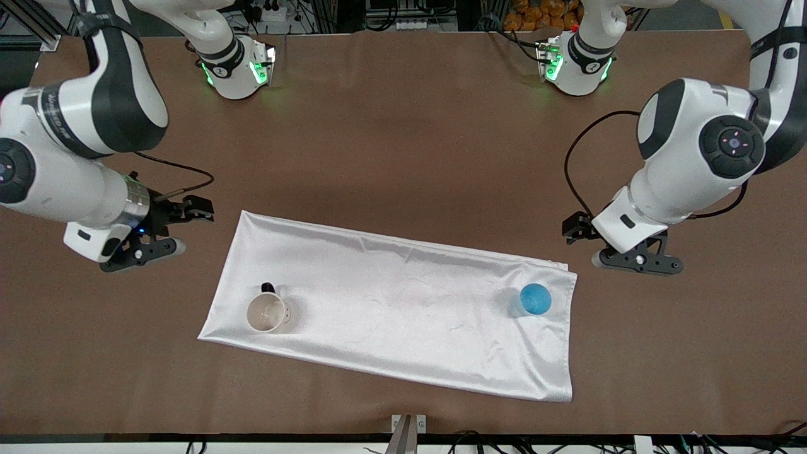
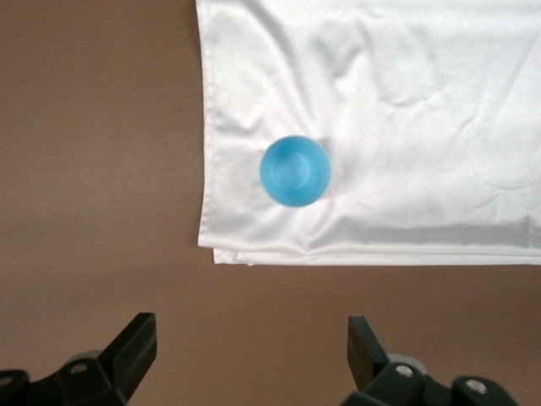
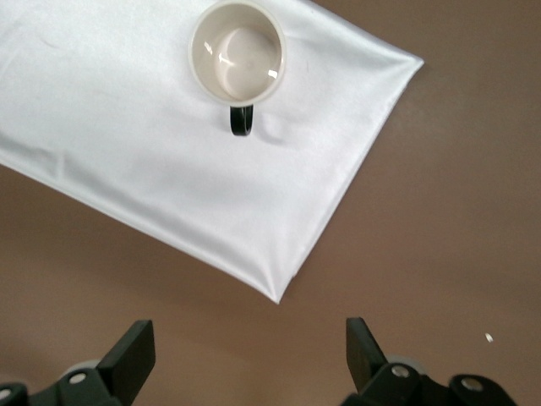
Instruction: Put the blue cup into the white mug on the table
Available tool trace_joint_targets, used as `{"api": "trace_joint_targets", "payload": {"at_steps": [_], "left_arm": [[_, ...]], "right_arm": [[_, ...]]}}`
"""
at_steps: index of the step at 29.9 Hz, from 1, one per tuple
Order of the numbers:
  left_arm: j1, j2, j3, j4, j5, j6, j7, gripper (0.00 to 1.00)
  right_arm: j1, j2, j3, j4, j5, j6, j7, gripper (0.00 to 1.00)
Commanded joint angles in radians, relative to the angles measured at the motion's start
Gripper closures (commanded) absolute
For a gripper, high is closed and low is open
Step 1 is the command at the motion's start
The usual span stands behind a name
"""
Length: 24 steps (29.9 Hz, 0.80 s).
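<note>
Left arm: it comes in from its base at the top of the front view, elbow bent high, forearm angled down over the bare brown worktop (image 1: 403, 145) at its own end.
Left claw (image 1: 637, 260): hangs over bare worktop just off the white cloth's corner, not over the cloth itself; its wrist view shows both black fingertips (image 2: 135, 342) spread wide with nothing between them.
Right arm: mirrored pose, big elbow joint up, wrist turned in toward the cloth from the right arm's end.
Right claw (image 1: 146, 247): hovers over bare worktop near the cloth's corner at that end; fingertips (image 3: 131, 351) set wide apart in its wrist view, gripping nothing.
White cloth (image 1: 391, 302): shiny, lightly wrinkled, lying flat and slightly skewed across the middle of the worktop, its edge doubled over at the left arm's end.
Blue cup (image 1: 535, 299): standing upright on the cloth, close to the cloth's edge at the left arm's end, near the left claw but clear of it; seen from straight above in the left wrist view (image 2: 294, 170).
White mug (image 1: 267, 311): upright on the cloth toward the right arm's end, cream inside and empty, its black handle pointing away from the front camera; also in the right wrist view (image 3: 237, 52).
Cup and mug: well apart, at the two ends of the cloth.
</note>
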Motion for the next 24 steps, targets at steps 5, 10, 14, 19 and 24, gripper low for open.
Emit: {"api": "trace_joint_targets", "payload": {"at_steps": [5,10,14,19,24], "left_arm": [[-0.045,0.147,0.006,0.125,0.025,0.047,0.020,0.00],[-0.062,0.190,0.006,0.144,0.025,0.085,0.018,0.00],[-0.068,0.222,0.006,0.144,0.025,0.121,0.020,0.00],[-0.101,0.268,0.006,0.141,0.037,0.188,0.018,0.00],[-0.104,0.306,0.006,0.138,0.039,0.237,0.018,0.00]], "right_arm": [[0.008,0.092,-0.003,-0.039,-0.004,0.196,-0.001,0.00],[0.010,0.116,-0.003,-0.086,-0.004,0.316,-0.001,0.00],[0.023,0.154,-0.004,-0.090,-0.004,0.376,0.006,0.00],[0.030,0.193,-0.004,-0.091,-0.004,0.432,0.006,0.00],[0.045,0.219,-0.006,-0.093,-0.007,0.460,0.008,0.00]]}}
